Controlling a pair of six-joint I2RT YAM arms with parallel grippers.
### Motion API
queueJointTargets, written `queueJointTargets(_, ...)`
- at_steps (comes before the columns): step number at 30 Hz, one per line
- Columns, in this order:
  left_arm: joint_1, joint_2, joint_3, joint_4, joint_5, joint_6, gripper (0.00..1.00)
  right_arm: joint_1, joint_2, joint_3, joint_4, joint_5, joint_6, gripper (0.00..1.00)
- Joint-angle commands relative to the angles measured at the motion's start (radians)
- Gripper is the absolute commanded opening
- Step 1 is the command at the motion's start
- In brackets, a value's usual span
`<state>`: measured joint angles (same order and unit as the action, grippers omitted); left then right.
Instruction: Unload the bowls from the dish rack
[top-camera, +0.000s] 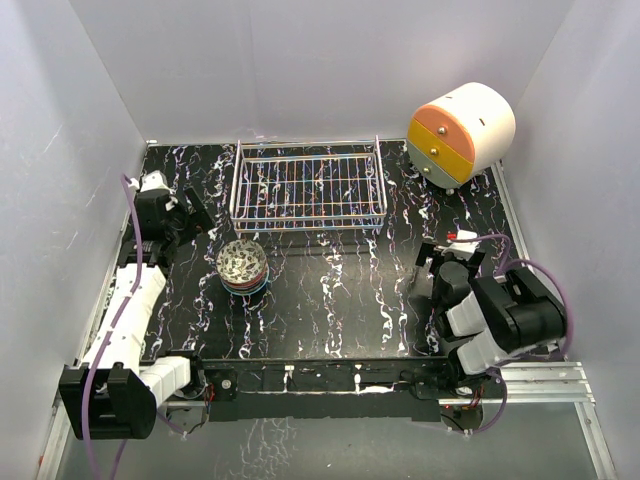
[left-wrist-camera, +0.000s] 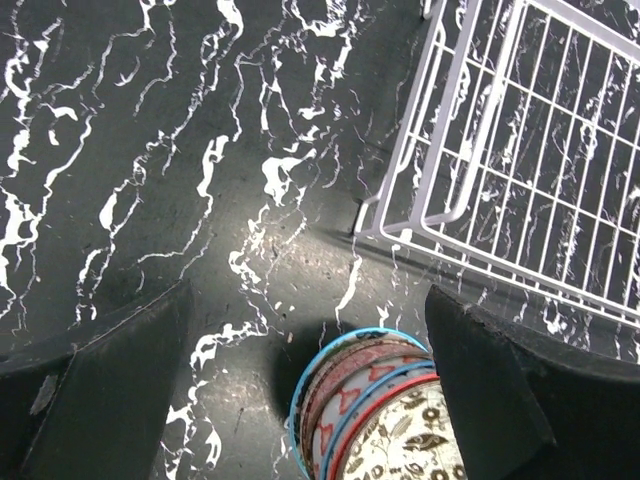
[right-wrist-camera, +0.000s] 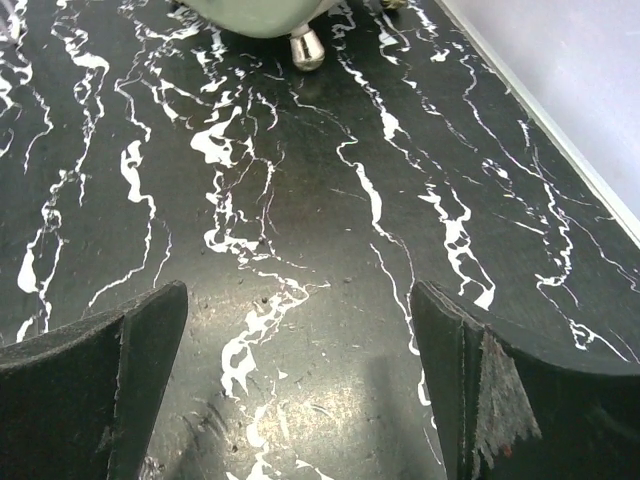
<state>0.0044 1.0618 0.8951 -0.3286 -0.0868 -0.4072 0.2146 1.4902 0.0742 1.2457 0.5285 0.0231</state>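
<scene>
The bowls (top-camera: 242, 266) stand nested in one stack on the black marbled table, in front of the dish rack's left corner. The top bowl is white with a dark pattern. The stack also shows in the left wrist view (left-wrist-camera: 375, 410), with blue and red rims. The dish rack (top-camera: 309, 185) is a white wire basket at the back centre, and no bowl shows in it; its corner appears in the left wrist view (left-wrist-camera: 500, 150). My left gripper (top-camera: 195, 215) is open and empty, left of and behind the stack. My right gripper (top-camera: 435, 262) is open and empty over bare table at the right.
A white, orange and yellow cylindrical drawer unit (top-camera: 460, 132) stands at the back right; its foot (right-wrist-camera: 305, 45) shows in the right wrist view. White walls close the table on three sides. The table's right edge (right-wrist-camera: 560, 140) runs near my right gripper.
</scene>
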Motion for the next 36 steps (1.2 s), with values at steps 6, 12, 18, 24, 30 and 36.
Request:
queueJointTargets(6, 0.005, -0.090, -0.279, 0.330, -0.205, 0.018, 0.97, -0.031, 0.034, 0.016, 0.198, -0.154, -0.049, 0.98)
queueJointTargets(12, 0.005, -0.045, -0.434, 0.617, -0.318, 0.092, 0.97, -0.040, 0.040, 0.030, 0.183, -0.170, -0.047, 0.98)
queueJointTargets(18, 0.005, 0.130, -0.562, 0.998, -0.113, 0.306, 0.97, -0.044, 0.039, 0.030, 0.179, -0.175, -0.046, 0.98)
queueJointTargets(24, 0.023, 0.294, -0.649, 1.302, -0.084, 0.332, 0.97, -0.044, 0.036, 0.018, 0.194, -0.169, -0.039, 0.98)
queueJointTargets(30, 0.028, 0.499, -0.637, 1.499, 0.124, 0.404, 0.97, -0.046, 0.038, 0.018, 0.196, -0.171, -0.039, 0.98)
queueJointTargets(36, 0.030, 0.617, -0.629, 1.584, 0.114, 0.397, 0.97, -0.049, 0.038, 0.019, 0.198, -0.176, -0.037, 0.98)
